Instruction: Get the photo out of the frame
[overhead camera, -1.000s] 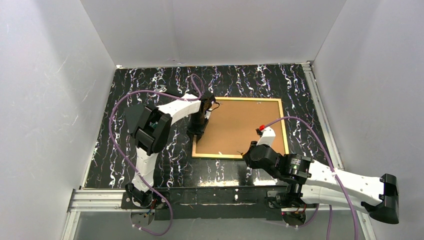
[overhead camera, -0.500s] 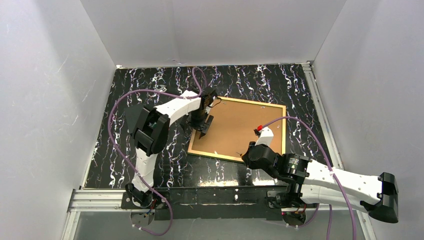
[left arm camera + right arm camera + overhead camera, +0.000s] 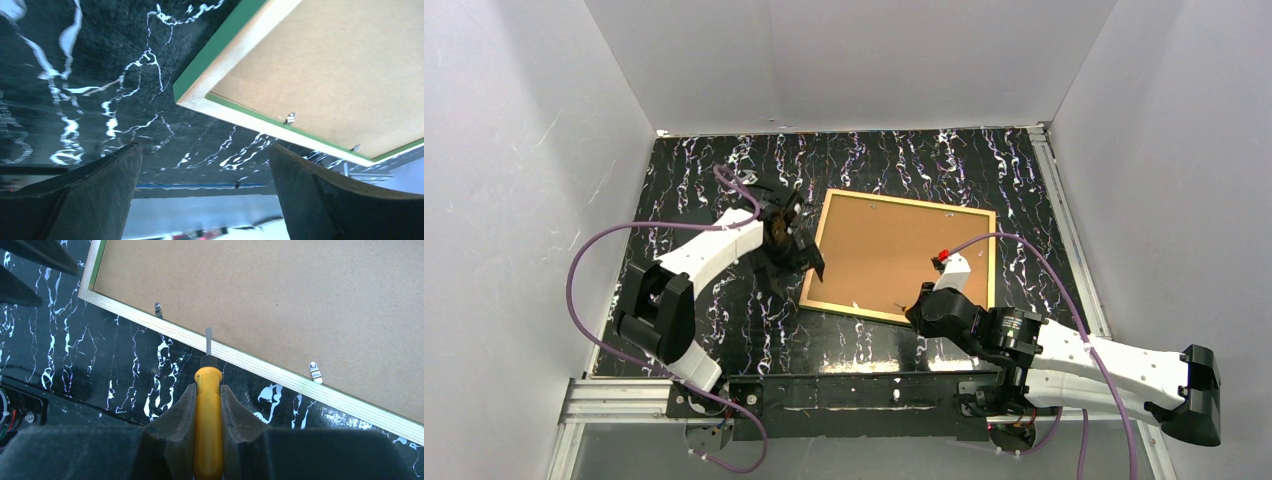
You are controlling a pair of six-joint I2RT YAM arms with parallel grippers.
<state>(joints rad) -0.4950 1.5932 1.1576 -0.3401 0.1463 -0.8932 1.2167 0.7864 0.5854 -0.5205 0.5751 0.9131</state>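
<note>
The frame (image 3: 914, 203) lies face down on the black marbled table, slightly skewed. Its light wood back edge (image 3: 270, 371) and green side (image 3: 200, 75) show. A brown backing board (image 3: 894, 255) fills it, held by small metal clips (image 3: 314, 371). The photo is hidden under the board. My left gripper (image 3: 799, 243) hangs open just left of the frame's left edge, nothing between its fingers (image 3: 300, 185). My right gripper (image 3: 208, 387) is shut on a yellow-handled screwdriver (image 3: 208, 425). The screwdriver's flat tip (image 3: 208, 335) rests over the frame's near edge, between two clips.
White walls close in the table on three sides. An aluminium rail (image 3: 624, 395) runs along the near edge by the arm bases. A purple cable (image 3: 584, 270) loops out from the left arm, and another (image 3: 1024, 250) arches over the frame's right side.
My left gripper has opened and drawn back to the left off the frame's left edge. The frame has turned slightly on the table. The right arm has barely moved.
</note>
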